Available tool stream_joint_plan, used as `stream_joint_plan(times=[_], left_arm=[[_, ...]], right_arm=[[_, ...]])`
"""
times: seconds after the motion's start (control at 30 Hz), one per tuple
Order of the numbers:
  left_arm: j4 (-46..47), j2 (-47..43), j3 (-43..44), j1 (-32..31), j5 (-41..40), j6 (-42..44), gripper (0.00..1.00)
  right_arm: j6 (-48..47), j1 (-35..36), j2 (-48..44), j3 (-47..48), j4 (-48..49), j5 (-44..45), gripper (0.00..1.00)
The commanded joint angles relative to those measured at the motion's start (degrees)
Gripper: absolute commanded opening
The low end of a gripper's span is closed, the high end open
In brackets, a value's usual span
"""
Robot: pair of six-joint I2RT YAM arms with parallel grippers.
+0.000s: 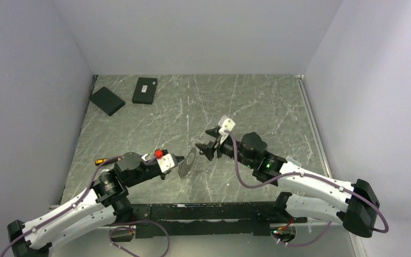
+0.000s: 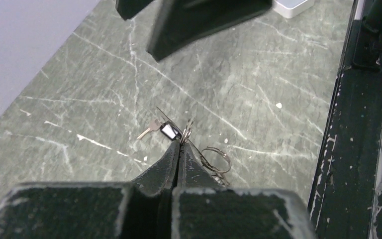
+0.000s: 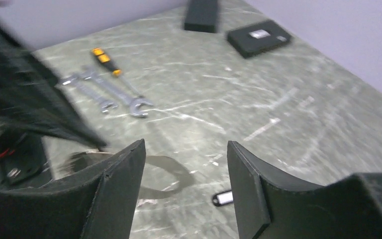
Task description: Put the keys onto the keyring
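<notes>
Pinched fully together, the left gripper (image 2: 179,144) clamps the flat band of the keyring (image 1: 188,164), holding it edge-on and, it appears, well clear of the marbled table (image 1: 257,101). Beyond the closed tips the keys (image 2: 151,128) fan out, one small grey blade and a dark tag (image 2: 169,130) clearly visible, with smaller split rings (image 2: 216,159) hanging just beside the fingers.

Facing it from the other side, the right gripper (image 3: 185,147) stands with its jaws well apart and nothing between them, close to the hoop but not touching it. Its own view is smeared by motion, so how the ring sits below it cannot be told.

Farther off lie two wrenches (image 3: 104,94) and a yellow-handled screwdriver (image 3: 104,59) to the left, and two black boxes (image 1: 126,95) at the far edge.

The hoop looks light, springy and slick: a flat, broad band that would likely twist or slide in a loose pinch, with keys free to swing and bunch along it. A firm grip on a bare stretch of the band seems the safest hold for the ring. A loose key is best taken flat across its broad head, leaving the hole free.
</notes>
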Motion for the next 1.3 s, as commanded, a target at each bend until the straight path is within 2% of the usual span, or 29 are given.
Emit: stream_joint_plan(times=[0.0,0.07,0.13,0.23,0.33,0.4,0.53,0.67,1.2,1.27], left_arm=[[-11.21,-2.83,8.45,-0.03,-2.45,5.39,0.00],[-15.30,-5.09,9.51,0.02,-3.75,6.88,0.00],[-16.14,-7.42,8.81,-0.04,-4.53,7.22,0.00],[-14.68,-10.67,5.88,0.01,-4.08,6.40,0.00],[-15.67,-11.69,5.41,0.04,-3.88,6.70,0.00],[-16.71,-11.53,5.42,0.03,-4.90,7.29,0.00],[-17.49,-12.05,5.15,0.04,-4.05,7.49,0.00],[-16.96,-13.34,4.17,0.00,-3.86,6.91,0.00],[-17.37,-14.07,3.98,-0.01,-3.33,7.01,0.00],[-17.47,-14.07,4.07,0.00,-3.29,7.01,0.00]], right_arm=[[13.50,-5.07,2.85,4.15,-3.78,15.46,0.66],[18.99,-10.12,7.74,8.84,-11.26,11.91,0.65],[22.41,-12.68,13.35,13.17,-18.05,13.14,0.61],[25.29,-13.83,21.10,18.20,-24.85,15.13,0.52],[28.16,-13.75,28.22,22.18,-28.65,15.04,0.48],[30.19,-13.44,31.94,24.27,-29.96,14.09,0.44],[32.57,-12.05,37.74,28.29,-32.43,15.91,0.43],[33.72,-11.71,42.42,30.15,-33.47,14.08,0.40],[33.68,-11.33,49.56,32.94,-33.73,13.95,0.30],[33.60,-11.34,49.87,32.83,-33.54,14.12,0.26]])
